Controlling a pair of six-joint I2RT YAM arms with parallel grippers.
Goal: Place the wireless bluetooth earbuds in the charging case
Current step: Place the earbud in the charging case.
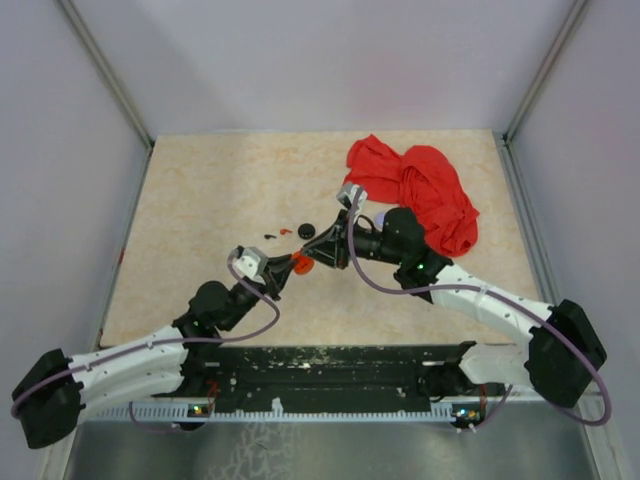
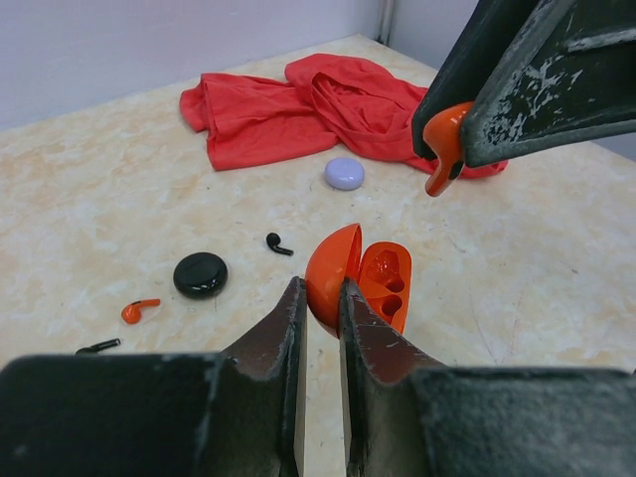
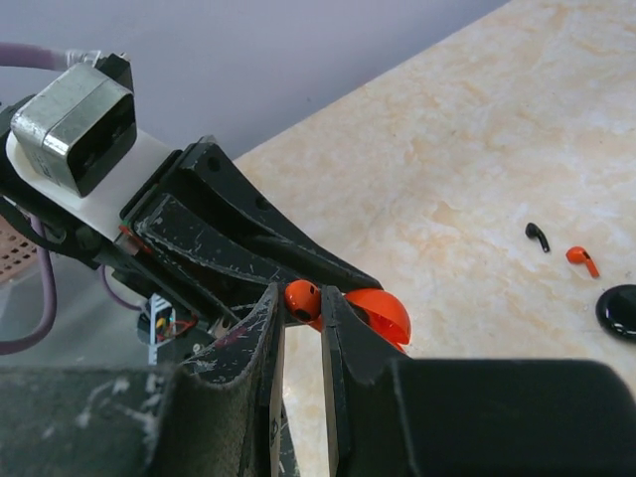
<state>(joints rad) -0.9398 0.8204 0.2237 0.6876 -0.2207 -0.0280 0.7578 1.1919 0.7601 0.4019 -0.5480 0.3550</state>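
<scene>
My left gripper [image 2: 320, 298] is shut on one half of an open orange charging case [image 2: 358, 283], whose two earbud sockets face up to the right. My right gripper [image 3: 303, 298] is shut on an orange earbud [image 3: 301, 296] and holds it just above and to the right of the open case; it also shows in the left wrist view [image 2: 442, 144]. On the table to the left lie a round black puck [image 2: 200, 275], a black earbud [image 2: 278, 243], a second orange earbud [image 2: 139, 310] and another black earbud [image 2: 97, 347].
A lavender disc [image 2: 344, 173] lies beyond the case, in front of a crumpled red cloth [image 2: 298, 104] at the back right [image 1: 420, 190]. Both grippers meet near the table's middle [image 1: 300, 262]. Grey walls stand on three sides.
</scene>
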